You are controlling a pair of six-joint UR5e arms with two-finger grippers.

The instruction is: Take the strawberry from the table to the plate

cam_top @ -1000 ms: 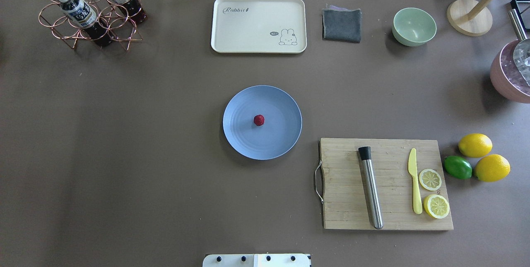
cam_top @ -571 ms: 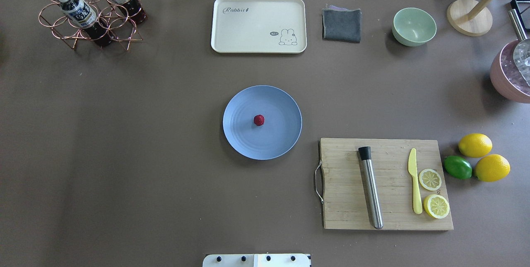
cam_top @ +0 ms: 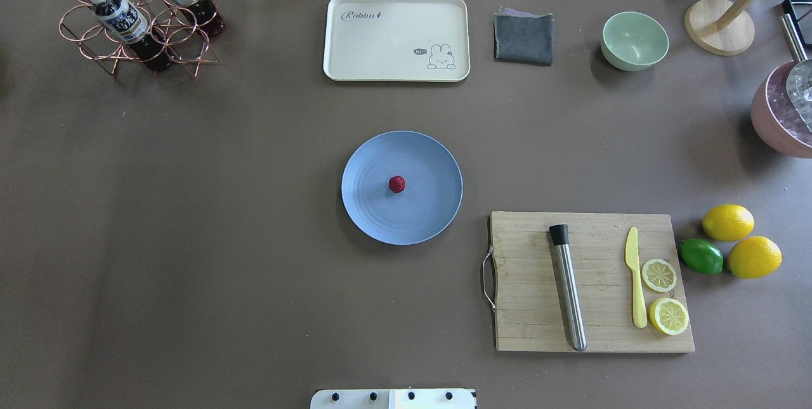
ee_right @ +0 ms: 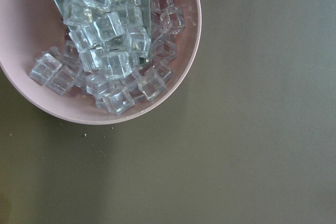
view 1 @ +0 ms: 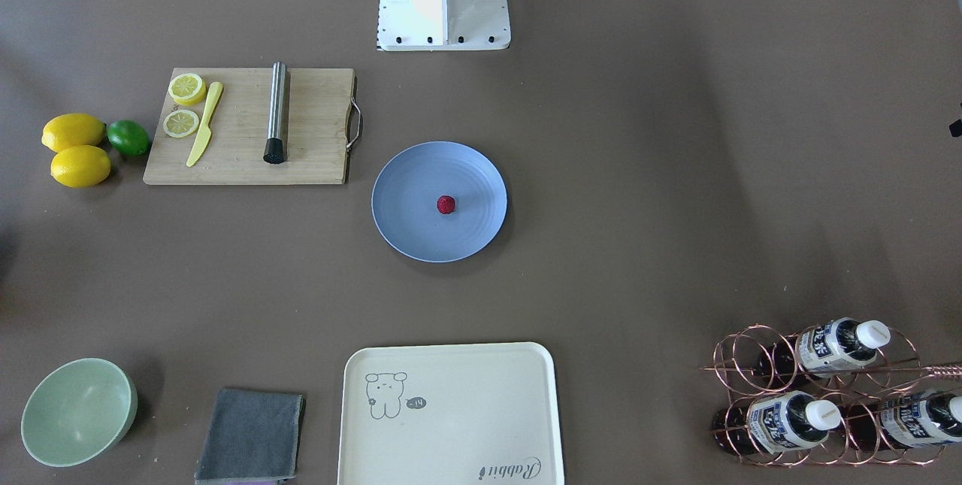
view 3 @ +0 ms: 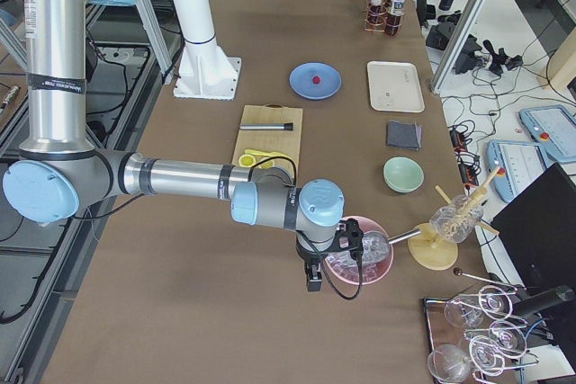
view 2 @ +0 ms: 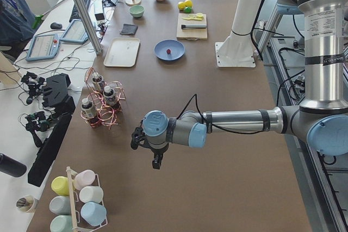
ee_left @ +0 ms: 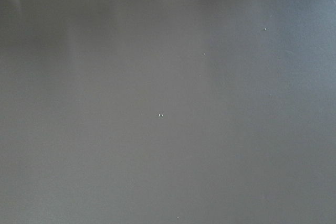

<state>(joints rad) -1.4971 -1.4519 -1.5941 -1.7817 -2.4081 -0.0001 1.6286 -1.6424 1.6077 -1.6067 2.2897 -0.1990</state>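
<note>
tray (cam_top: 380,47) lettered "Rabbit", strawberry (cam_top: 396,184) on plate (cam_top: 432,207)

Open table (cam_top: 190,238) surrounds the plate (cam_top: 368,212) on every side, widest toward the robot's left. Nearest obstacle is the cutting board (cam_top: 526,307), close to the plate's near right edge but not touching. The tray (cam_top: 380,41), cloth (cam_top: 524,38) and green bowl (cam_top: 634,40) line the far edge. The bottle rack (cam_top: 136,41) fills the far left corner. The lemons (cam_top: 727,222) and pink ice bowl (cam_top: 771,123) crowd the right end.
</note>
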